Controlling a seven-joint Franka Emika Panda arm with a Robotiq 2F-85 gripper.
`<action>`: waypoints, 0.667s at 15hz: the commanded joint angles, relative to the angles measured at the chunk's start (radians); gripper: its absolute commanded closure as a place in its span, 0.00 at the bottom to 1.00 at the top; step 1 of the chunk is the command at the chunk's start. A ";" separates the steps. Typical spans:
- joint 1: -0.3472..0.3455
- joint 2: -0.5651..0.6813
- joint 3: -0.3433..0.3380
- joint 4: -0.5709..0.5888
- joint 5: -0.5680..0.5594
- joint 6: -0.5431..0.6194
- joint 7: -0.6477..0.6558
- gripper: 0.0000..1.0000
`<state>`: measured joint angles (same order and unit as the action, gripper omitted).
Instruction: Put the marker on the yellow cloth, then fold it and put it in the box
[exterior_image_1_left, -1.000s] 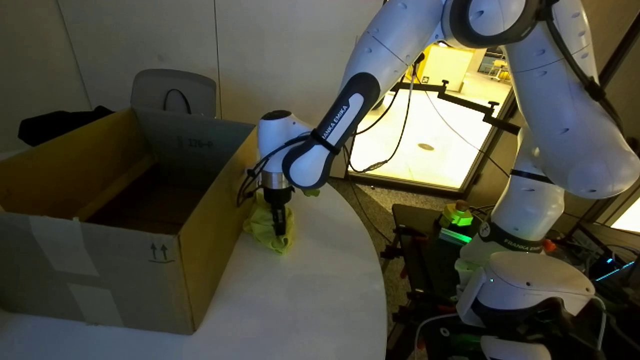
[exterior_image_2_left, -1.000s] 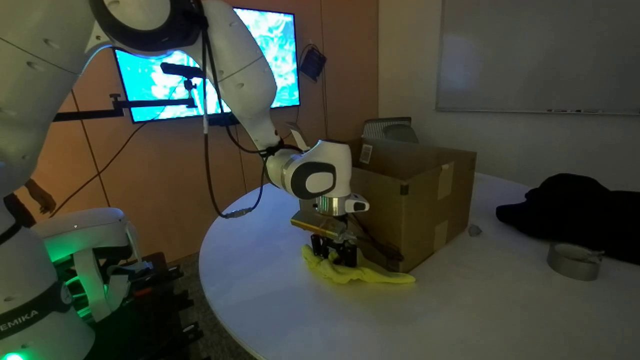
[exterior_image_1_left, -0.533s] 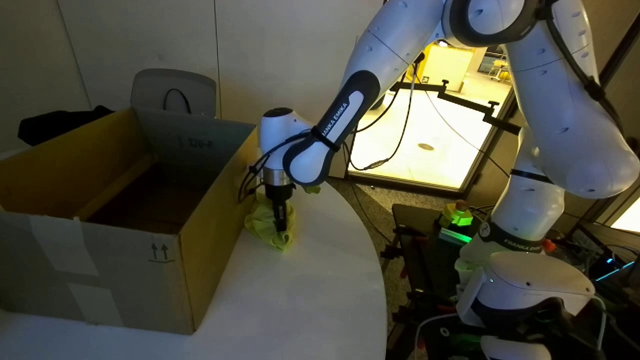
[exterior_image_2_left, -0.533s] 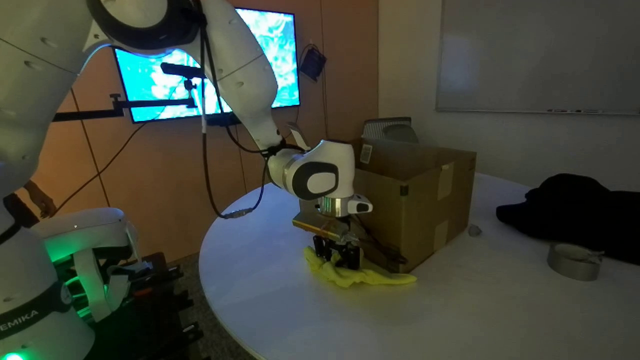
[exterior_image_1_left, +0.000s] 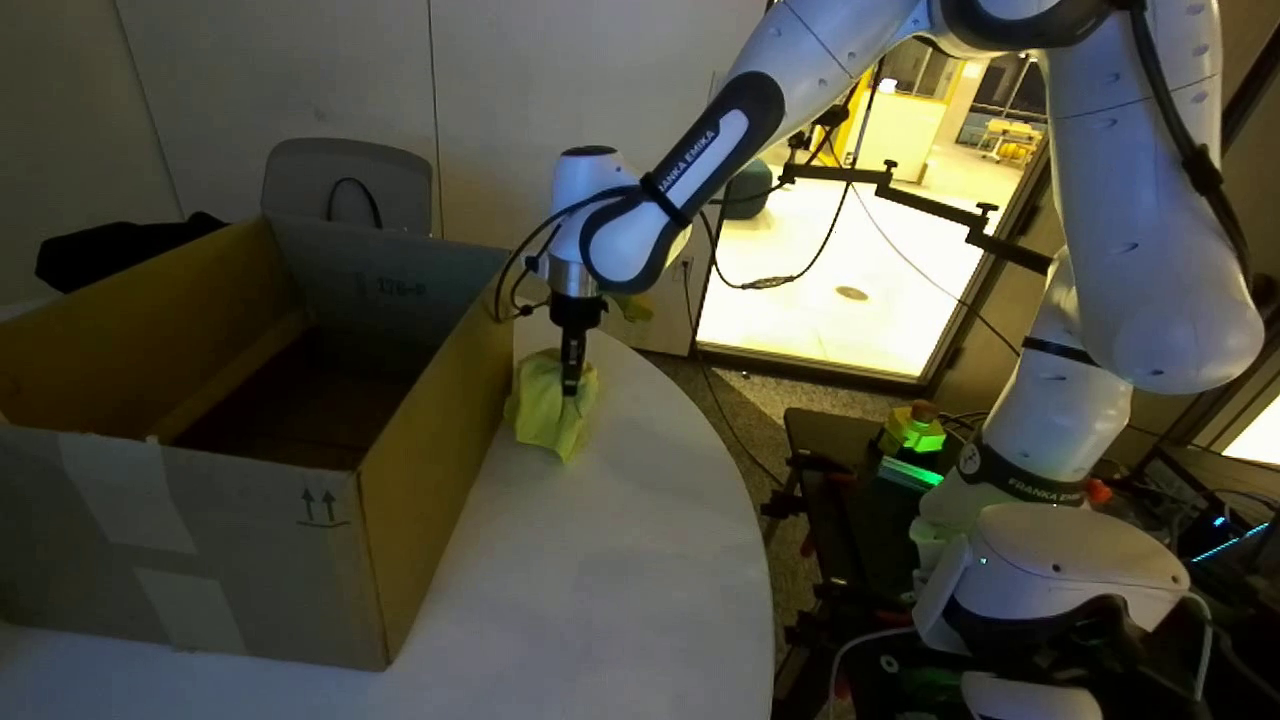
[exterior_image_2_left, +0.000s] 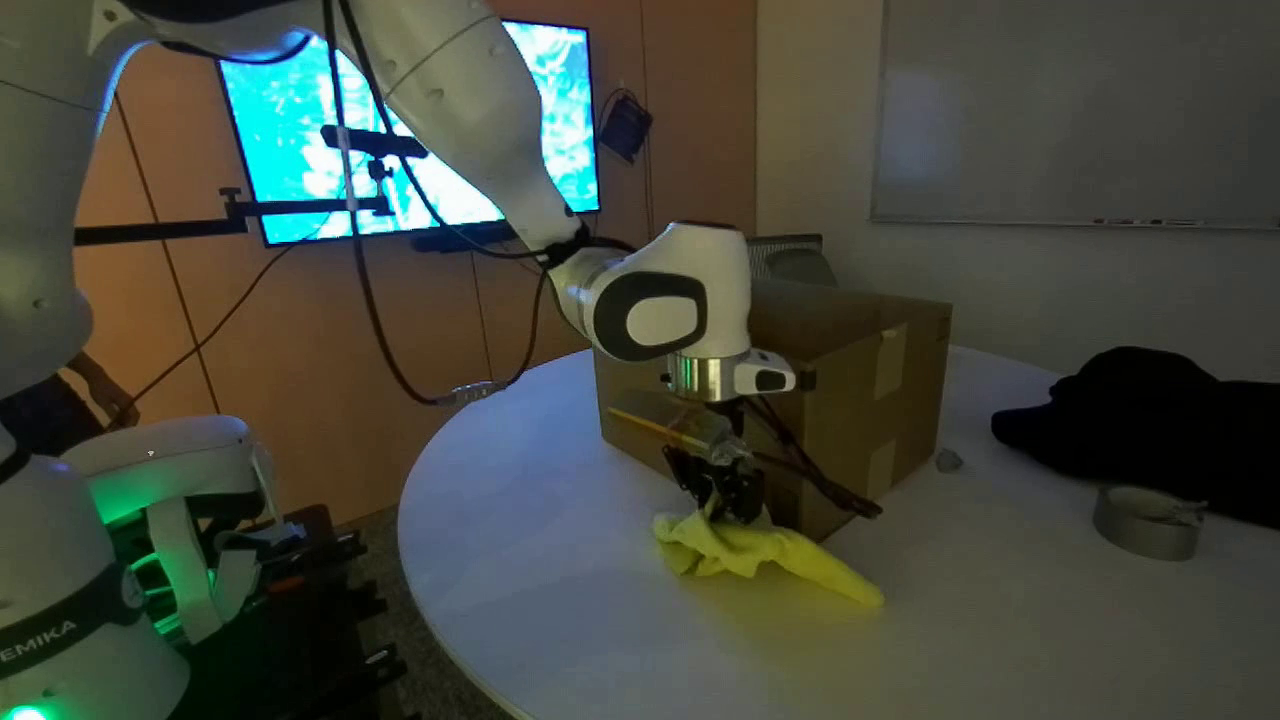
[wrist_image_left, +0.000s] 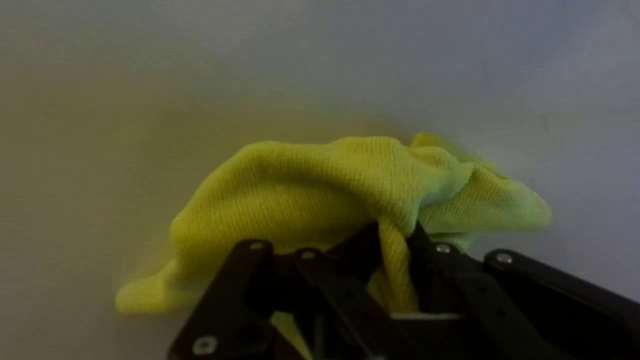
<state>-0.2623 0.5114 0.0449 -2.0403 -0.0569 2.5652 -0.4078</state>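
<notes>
The yellow cloth is bunched and hangs from my gripper beside the box. It also shows in an exterior view, where it looks raised from the table, though I cannot tell whether its lowest edge still touches. In the wrist view a fold of the cloth runs up between the two black fingers, and my gripper is shut on it. The cardboard box stands open right next to the gripper; it also shows in an exterior view. The marker is hidden from all views.
The box wall rises close to the gripper. The round white table also bears a tape roll, a small grey lump and a black garment. A grey chair stands behind the box.
The gripper fingers, closed on the cloth before, have stayed so. The gripper has risen and shifted along the box's side, lifting and drawing the cloth with it.
</notes>
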 joint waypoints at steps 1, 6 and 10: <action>-0.015 -0.095 0.006 -0.018 0.064 -0.058 -0.033 0.87; 0.016 -0.179 -0.008 -0.001 0.089 -0.110 -0.008 0.89; 0.044 -0.272 -0.021 0.007 0.097 -0.136 0.028 0.88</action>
<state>-0.2509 0.3286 0.0444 -2.0319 0.0190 2.4719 -0.4099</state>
